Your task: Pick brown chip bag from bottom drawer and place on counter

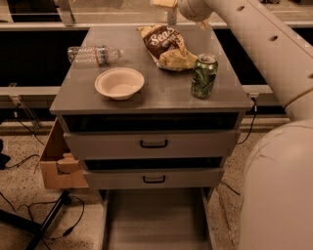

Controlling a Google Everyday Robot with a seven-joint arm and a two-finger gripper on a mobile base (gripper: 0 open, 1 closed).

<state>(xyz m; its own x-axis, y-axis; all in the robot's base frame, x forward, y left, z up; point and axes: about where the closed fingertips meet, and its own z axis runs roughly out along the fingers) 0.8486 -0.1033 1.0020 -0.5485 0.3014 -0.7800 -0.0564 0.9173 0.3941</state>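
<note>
Bottom drawer [156, 219] at frame bottom, pulled out furthest, grey tray floor showing. Above it middle drawer [154, 179] and top drawer [153, 143], both with black handles, both slightly out. Cardboard box [56, 166] against cabinet's left side, cables [29, 215] on floor below it. Robot body [279, 185] fills right side, arm [264, 44] running up to top edge. Counter [161, 95]: white bowl [119, 83] front left, green can [204, 76] upright front right. Brown chip bag [166, 46] lies flat on counter behind the can, near corner just beside it. Plastic water bottle [93, 53] on its side, far left. Gripper [172, 14] at top edge above far end of bag, apart from it, holding nothing; spread wide open
</note>
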